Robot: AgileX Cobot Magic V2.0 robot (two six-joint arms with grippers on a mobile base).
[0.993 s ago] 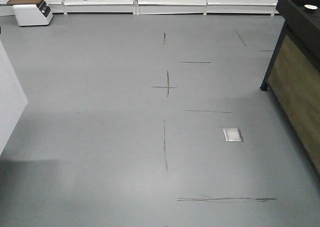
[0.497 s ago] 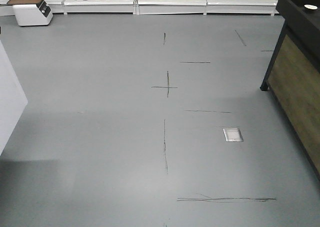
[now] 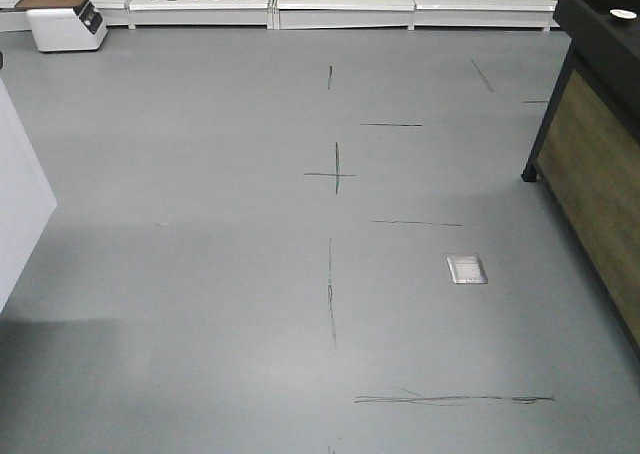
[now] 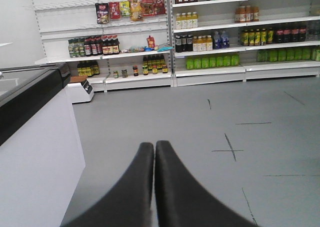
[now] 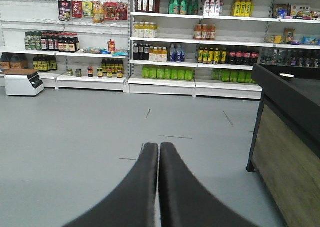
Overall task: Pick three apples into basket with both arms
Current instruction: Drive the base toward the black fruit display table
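Grey floor (image 3: 200, 274) marked with thin dark lines is seen before stocked shelves (image 5: 170, 82); labels on the bottles (image 5: 167, 73) are too small to be read. Facing the shelves, the left gripper (image 4: 154, 146) and right gripper (image 5: 159, 147) are each closed, nothing held. Where apples and basket lie cannot be told.

Two tools show: one left tool (image 4: 154, 147), one right tool (image 5: 159, 148). There is one metal floor plate (image 3: 466, 269), one white machine (image 3: 66, 24), one wood-panelled bench (image 3: 600, 174).

Floor (image 3: 180, 304) grey, black scuff lines (image 3: 336, 169). Left pincer (image 4: 154, 146), right pincer (image 5: 159, 147) black. Shelves (image 5: 165, 82) white.
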